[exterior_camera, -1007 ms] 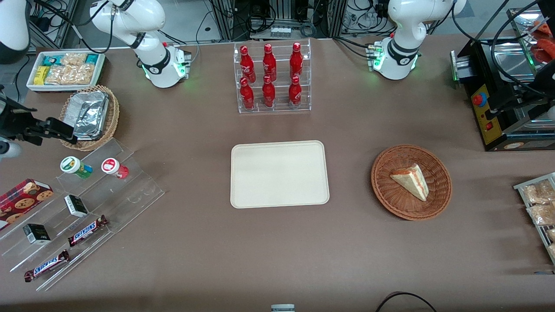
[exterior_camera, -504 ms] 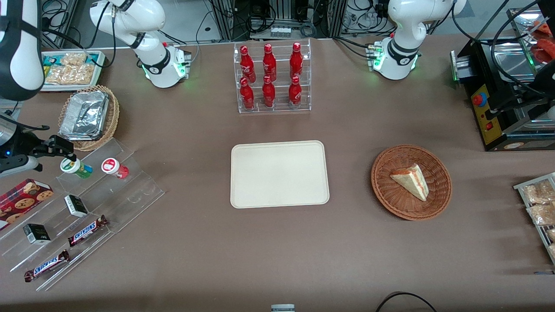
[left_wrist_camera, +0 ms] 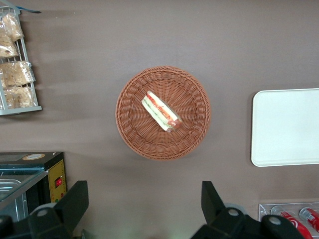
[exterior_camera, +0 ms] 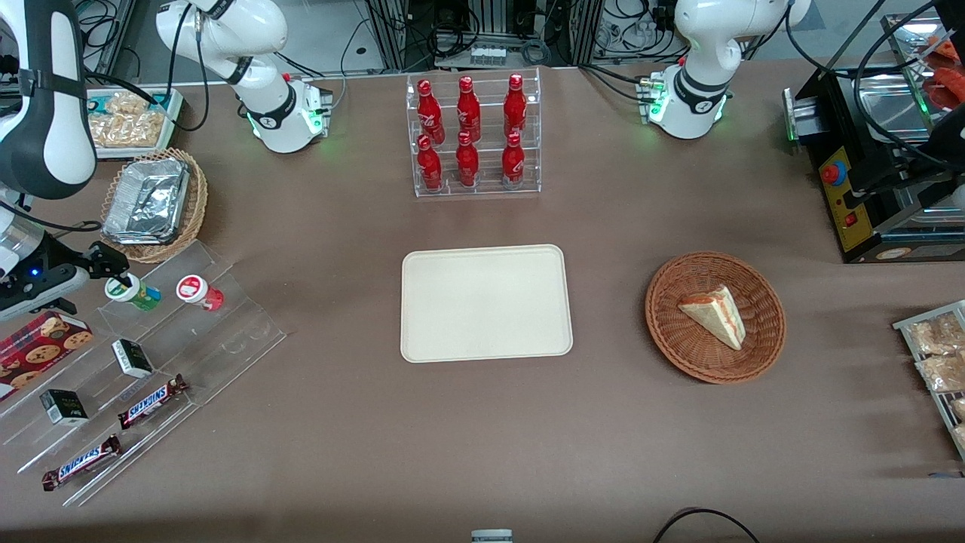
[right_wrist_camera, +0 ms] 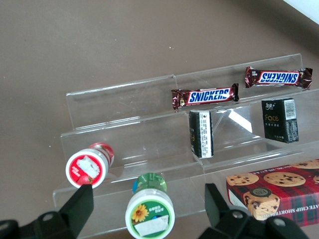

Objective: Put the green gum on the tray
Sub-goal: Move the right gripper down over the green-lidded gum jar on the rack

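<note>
The green gum [exterior_camera: 131, 291], a small green bottle with a white lid, lies on its side on the top step of a clear acrylic stand [exterior_camera: 226, 332] toward the working arm's end of the table. My gripper [exterior_camera: 111, 265] hangs high over its lid. The wrist view shows the gripper [right_wrist_camera: 147, 203] open, one finger on each side of the green gum [right_wrist_camera: 149, 211], not touching it. The cream tray [exterior_camera: 486, 302] lies bare at the table's middle, and its edge [left_wrist_camera: 289, 127] shows in the left wrist view.
A red-lidded gum bottle [exterior_camera: 197, 290] lies beside the green one. The stand's lower steps hold two black boxes [right_wrist_camera: 202, 133] and Snickers bars [right_wrist_camera: 205, 97]. A cookie box [exterior_camera: 41, 343], a foil-filled basket [exterior_camera: 154, 200], a cola rack [exterior_camera: 471, 136] and a sandwich basket [exterior_camera: 715, 317] stand around.
The right arm has swung nearer to the front camera; its gripper moved from the foil basket's side to high over the green gum's lid. Nothing else moved.
</note>
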